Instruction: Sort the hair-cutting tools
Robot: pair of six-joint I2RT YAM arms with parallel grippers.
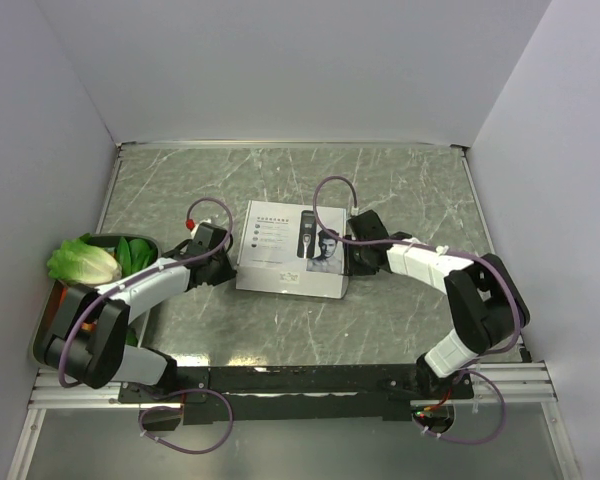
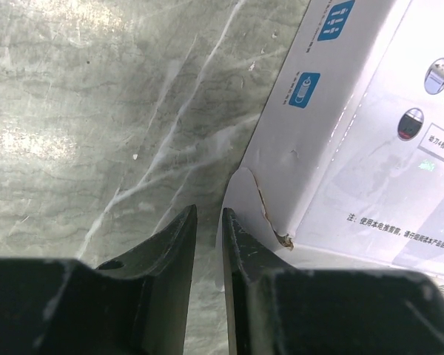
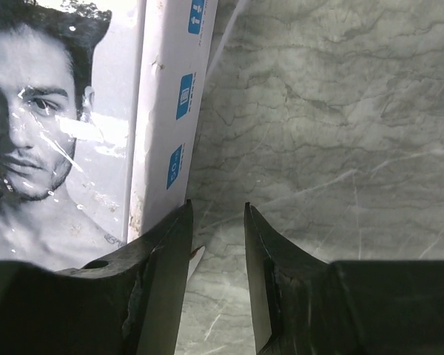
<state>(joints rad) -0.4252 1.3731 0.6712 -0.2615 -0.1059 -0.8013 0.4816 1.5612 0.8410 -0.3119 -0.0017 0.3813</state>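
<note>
The hair-cutting tools are out of view; only a printed clipper picture shows on the lid of the closed white cardboard box [image 1: 280, 262] lying mid-table. My left gripper [image 1: 223, 264] sits at the box's left side. In the left wrist view its jaws [image 2: 209, 209] stand narrowly apart, with a torn white flap [image 2: 240, 196] of the box [image 2: 355, 133] lying against the right finger and bare table showing in the gap. My right gripper [image 1: 352, 262] is at the box's right side, open [image 3: 217, 203], its left finger against the box wall [image 3: 163, 133].
A metal basin [image 1: 42, 330] at the left table edge holds a lettuce head [image 1: 83, 262] and dark green leaves [image 1: 135, 252]. Grey walls close in the marble table [image 1: 280, 180] on the left, back and right.
</note>
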